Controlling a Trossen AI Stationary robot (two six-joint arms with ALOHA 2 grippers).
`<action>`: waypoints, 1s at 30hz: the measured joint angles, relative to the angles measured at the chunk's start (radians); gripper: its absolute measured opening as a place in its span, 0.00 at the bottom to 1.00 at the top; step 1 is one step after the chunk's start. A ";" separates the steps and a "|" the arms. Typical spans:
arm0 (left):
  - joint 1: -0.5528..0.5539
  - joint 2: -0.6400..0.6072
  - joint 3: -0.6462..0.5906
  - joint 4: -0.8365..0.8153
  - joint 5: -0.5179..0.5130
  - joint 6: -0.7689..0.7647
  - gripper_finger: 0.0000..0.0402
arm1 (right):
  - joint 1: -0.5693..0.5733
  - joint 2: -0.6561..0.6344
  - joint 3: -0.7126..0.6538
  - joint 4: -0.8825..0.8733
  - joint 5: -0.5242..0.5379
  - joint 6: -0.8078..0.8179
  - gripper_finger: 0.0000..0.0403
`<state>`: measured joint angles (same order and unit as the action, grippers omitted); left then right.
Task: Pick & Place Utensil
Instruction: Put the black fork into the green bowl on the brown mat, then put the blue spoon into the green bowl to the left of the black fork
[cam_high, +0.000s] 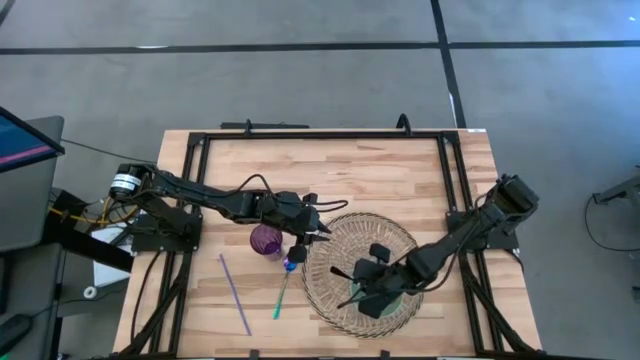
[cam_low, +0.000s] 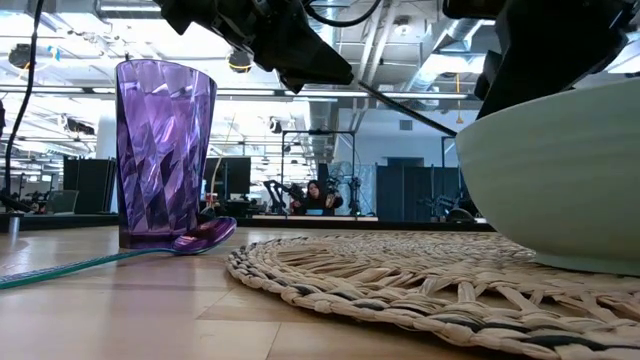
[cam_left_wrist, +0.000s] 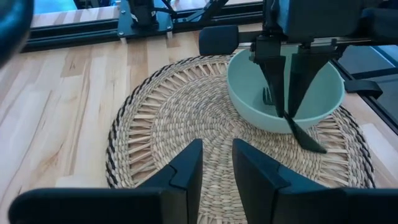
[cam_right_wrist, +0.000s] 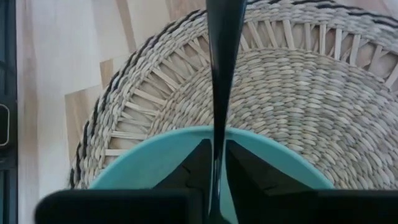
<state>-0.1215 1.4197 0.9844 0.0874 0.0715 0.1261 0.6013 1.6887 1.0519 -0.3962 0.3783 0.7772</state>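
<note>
Fingers (cam_right_wrist: 239, 171) of the right gripper (cam_right_wrist: 216, 163) clench mid-handle a light, stiff, slippery black fork (cam_left_wrist: 287, 102) standing tines-down in the teal bowl (cam_left_wrist: 249, 93); left gripper (cam_left_wrist: 216, 163) fingers hover released left of it.

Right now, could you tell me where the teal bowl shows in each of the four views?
High view: bowl lower right on the woven placemat, mostly under the right gripper.
Low view: bowl fills the right side.
Left wrist view: upper right.
Right wrist view: bottom centre.
Shared landmark: the placemat.
</note>
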 joint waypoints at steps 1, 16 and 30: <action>0.000 0.000 0.000 0.000 0.000 0.000 0.22 | 0.000 -0.001 0.000 0.001 0.002 -0.006 0.13; 0.000 0.000 0.000 0.008 0.000 0.000 0.22 | 0.007 -0.084 0.097 -0.127 0.045 -0.125 0.18; 0.000 0.000 0.000 0.138 0.000 0.000 0.22 | -0.006 -0.326 0.100 -0.255 0.330 -0.418 0.17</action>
<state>-0.1215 1.4200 0.9848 0.2254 0.0715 0.1261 0.5950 1.3624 1.1524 -0.6509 0.7088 0.3590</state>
